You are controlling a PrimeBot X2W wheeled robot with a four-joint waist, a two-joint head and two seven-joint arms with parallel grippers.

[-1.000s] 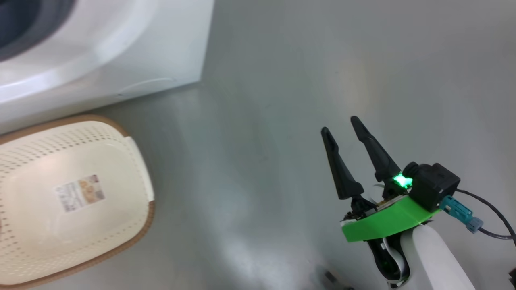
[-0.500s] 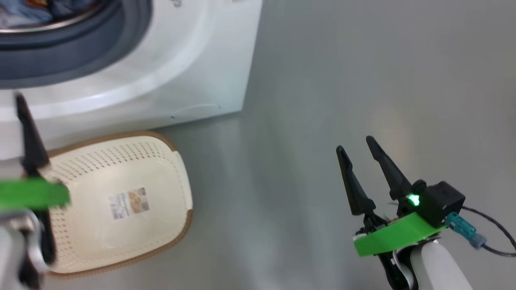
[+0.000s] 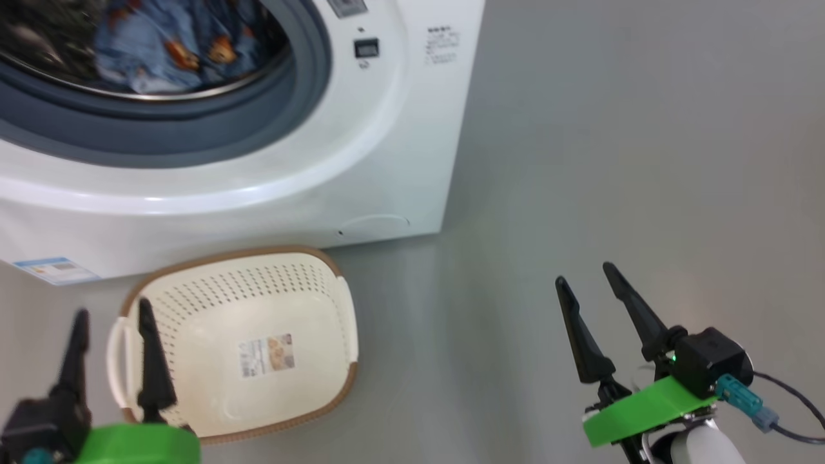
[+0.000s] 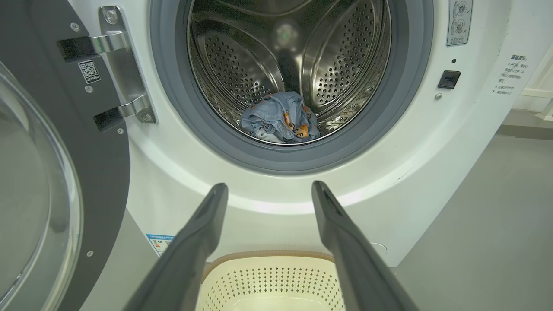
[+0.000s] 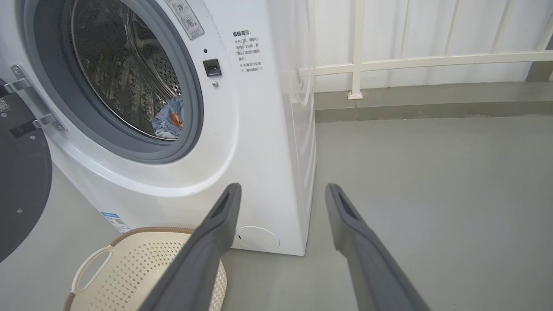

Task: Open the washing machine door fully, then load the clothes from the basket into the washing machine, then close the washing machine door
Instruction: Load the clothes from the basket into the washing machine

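In the head view, your left claw [image 3: 111, 308] stands wide open and empty, its fingers over the white handle of the small cream-white perforated plastic basket [image 3: 258, 290]. Your right claw [image 3: 584, 273], equally spread and empty, hangs above the grey floor [image 3: 612, 161]. In the left wrist view, straight beyond the left claw, the blue printed fabric clothes [image 4: 278, 119] lie inside the big white front-loading washing machine [image 4: 410, 164]. Its round black-rimmed glass door [image 4: 103, 172] stands swung open to that claw's left. In the right wrist view, the machine sits ahead-left of the right claw and the basket lies under its left finger.
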